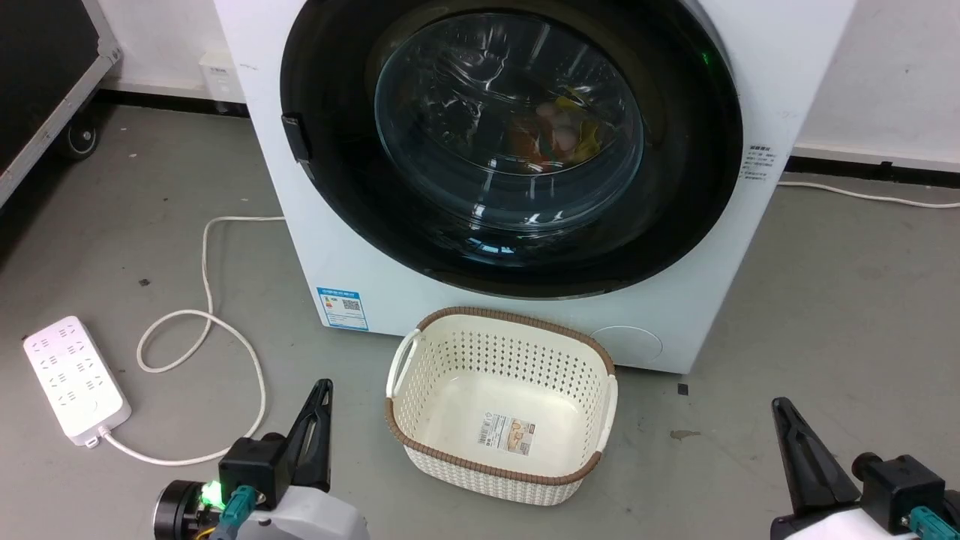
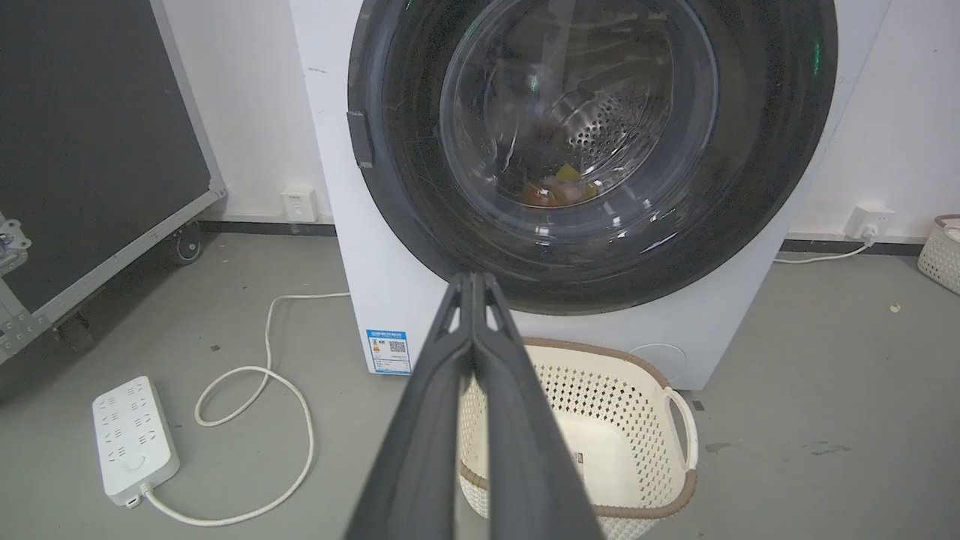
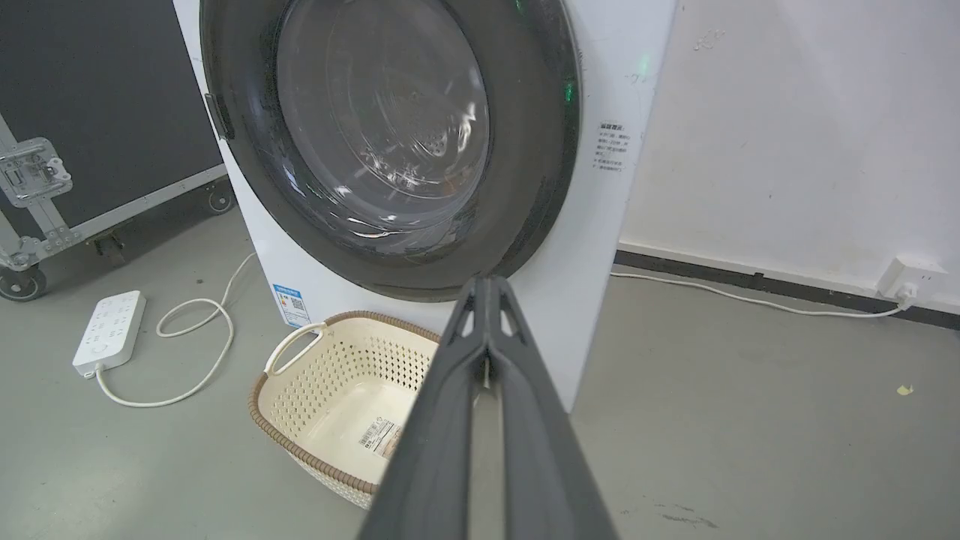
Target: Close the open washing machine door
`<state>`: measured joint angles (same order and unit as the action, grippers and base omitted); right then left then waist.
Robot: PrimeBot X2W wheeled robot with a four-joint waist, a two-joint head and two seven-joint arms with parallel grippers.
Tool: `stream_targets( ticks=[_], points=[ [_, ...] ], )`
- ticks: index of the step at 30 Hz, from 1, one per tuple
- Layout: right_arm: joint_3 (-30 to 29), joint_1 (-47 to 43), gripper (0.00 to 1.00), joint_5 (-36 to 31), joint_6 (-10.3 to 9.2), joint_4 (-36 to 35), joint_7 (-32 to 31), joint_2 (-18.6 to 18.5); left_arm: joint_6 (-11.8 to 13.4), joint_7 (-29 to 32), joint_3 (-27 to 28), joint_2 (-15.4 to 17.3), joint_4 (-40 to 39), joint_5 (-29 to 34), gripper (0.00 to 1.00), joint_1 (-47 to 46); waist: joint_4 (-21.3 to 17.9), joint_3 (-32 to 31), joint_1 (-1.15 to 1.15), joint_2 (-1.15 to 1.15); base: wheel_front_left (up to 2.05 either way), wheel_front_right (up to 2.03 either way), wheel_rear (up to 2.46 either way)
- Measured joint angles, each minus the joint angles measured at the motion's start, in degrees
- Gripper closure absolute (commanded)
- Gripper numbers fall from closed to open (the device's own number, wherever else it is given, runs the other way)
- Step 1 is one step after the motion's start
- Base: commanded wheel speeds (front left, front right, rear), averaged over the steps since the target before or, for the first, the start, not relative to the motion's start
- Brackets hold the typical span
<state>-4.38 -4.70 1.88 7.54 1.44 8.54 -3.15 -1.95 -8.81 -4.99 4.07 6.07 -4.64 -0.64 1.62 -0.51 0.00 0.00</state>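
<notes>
So, the washing machine door point(image 1: 510, 142) sits flush. Left gripper point(image 2: 472, 279) and right gripper point(image 3: 487, 281) are pinched together, both empty.

Print on washer stickers point(image 1: 342, 308) illegible.

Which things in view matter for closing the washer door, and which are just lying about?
For the job:
- washing machine door, looks already flush with the white machine
- left hand and right hand, both shut, holding nothing

Lying about:
- laundry basket, in front of the machine
- power strip and its cable
- black wheeled case
</notes>
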Motion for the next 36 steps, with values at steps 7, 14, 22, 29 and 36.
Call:
stream_targets(
  ticks=[7,14,22,29,36],
  points=[
    [0.41,0.53,1.0,-0.41,0.0,-0.11,-0.9,0.0,0.26,0.8,0.35,-0.05,-0.51,0.54,1.0,0.0,-0.15,0.05,0.0,0.0,0.0,0.0,0.0],
    [0.83,0.63,1.0,-0.42,0.0,-0.2,-1.67,0.0,0.29,1.74,0.75,-0.13,-1.07,0.99,1.0,0.01,-0.31,0.1,0.0,0.0,0.0,0.0,0.0],
    [1.26,1.33,1.0,-0.62,0.0,-0.31,-2.44,0.0,0.52,2.59,1.33,-0.26,-1.7,1.36,1.0,0.01,-0.48,0.15,0.0,0.0,0.0,0.0,0.0],
    [1.65,1.64,1.0,-0.86,-0.01,-0.36,-3.19,0.0,0.78,3.33,1.88,-0.43,-2.15,1.55,1.0,0.01,-0.63,0.2,0.0,0.0,0.0,0.0,0.0],
    [2.05,1.85,1.0,-0.92,0.0,-0.48,-4.04,0.0,0.8,4.25,2.29,-0.6,-2.81,2.01,1.0,0.01,-0.79,0.25,0.0,0.0,0.0,0.0,0.0]
  ],
)
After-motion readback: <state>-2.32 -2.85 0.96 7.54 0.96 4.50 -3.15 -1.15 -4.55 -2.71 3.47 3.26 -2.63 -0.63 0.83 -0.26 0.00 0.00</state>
